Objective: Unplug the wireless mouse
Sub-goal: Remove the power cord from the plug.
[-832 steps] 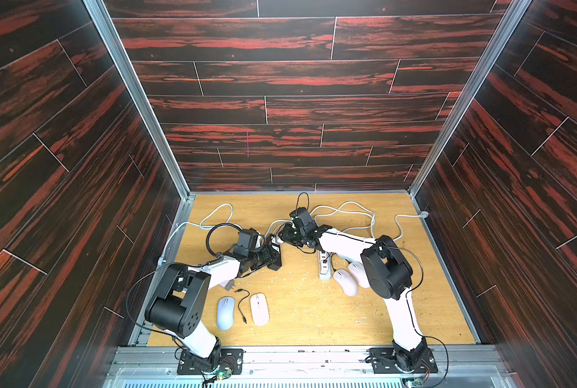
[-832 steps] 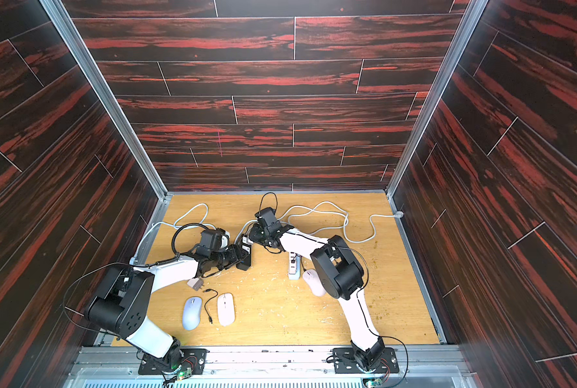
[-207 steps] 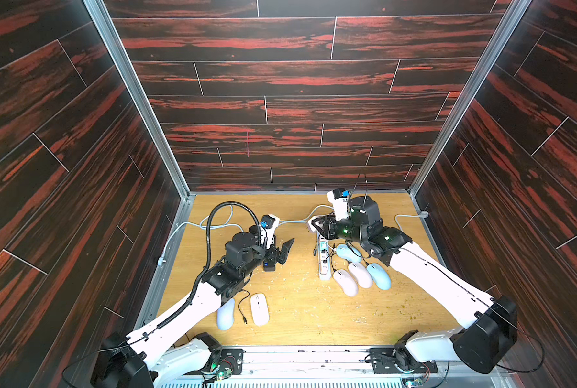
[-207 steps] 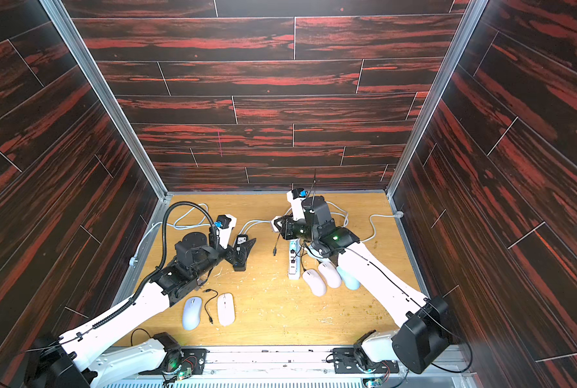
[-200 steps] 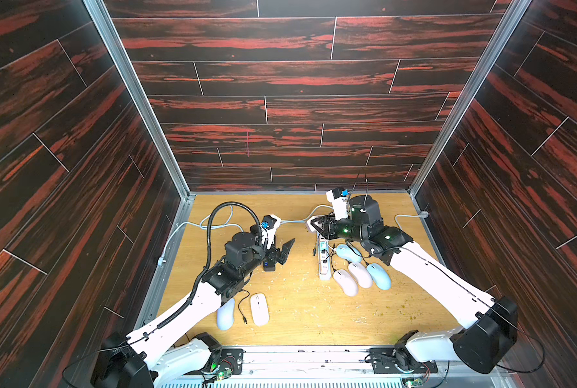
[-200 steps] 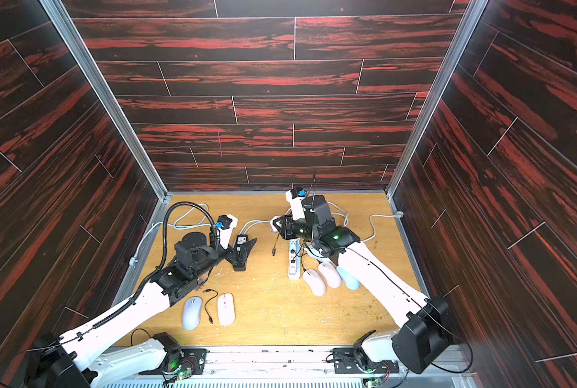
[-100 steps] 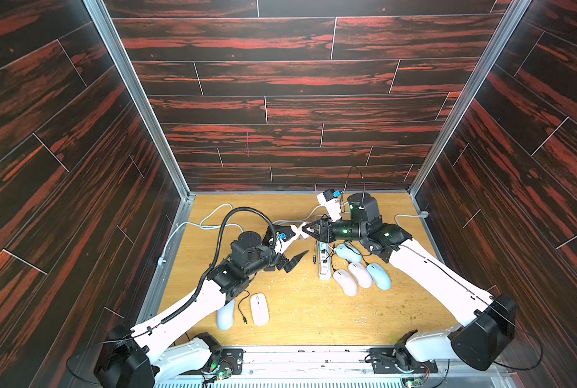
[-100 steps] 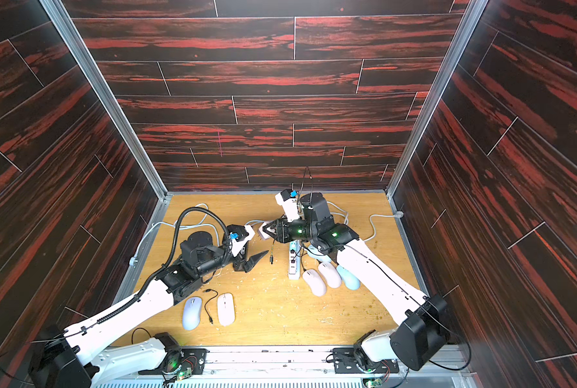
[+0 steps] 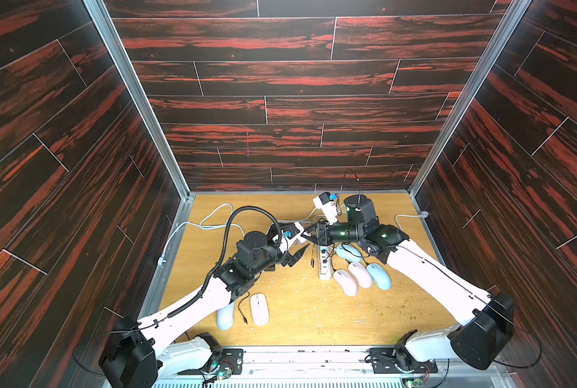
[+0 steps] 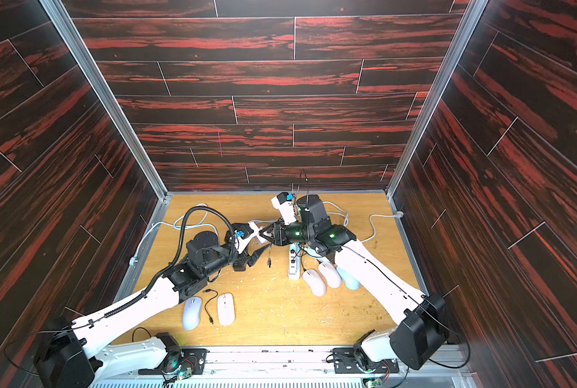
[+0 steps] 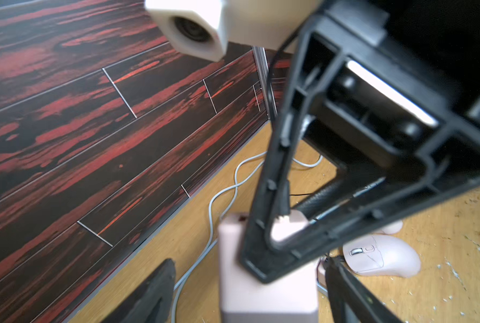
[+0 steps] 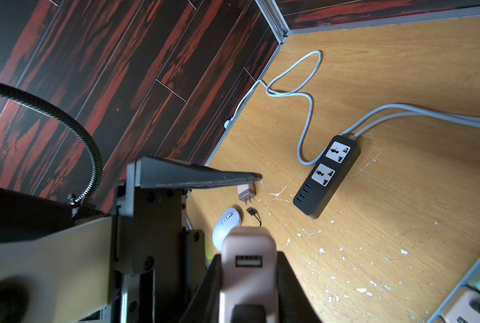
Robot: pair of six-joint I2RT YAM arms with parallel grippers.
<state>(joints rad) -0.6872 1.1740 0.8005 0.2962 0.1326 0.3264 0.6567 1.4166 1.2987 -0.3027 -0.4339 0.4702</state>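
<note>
In both top views the left gripper [image 9: 300, 252] and right gripper [image 10: 271, 235] meet nose to nose above the middle of the surface [image 9: 314, 322], just beside the white power strip [image 9: 324, 267]. A thin black cable [image 10: 269, 258] hangs between them, its plug end free. Four mice [image 9: 359, 273] lie by the strip and two more [image 9: 259, 309] near the near edge. Which one the cable serves I cannot tell. The middle of the near edge offers bare room.

From the left wrist, the left jaws stand open on either side of the pink charger block [image 11: 266, 279], probably lining up to steady it.

From the right wrist, the right jaws are clamped on that block, holding it clear of the wood. Its USB socket looks empty, but a black plug still sits in the block beside it. The black power strip [image 12: 326, 176] lies well apart.
</note>
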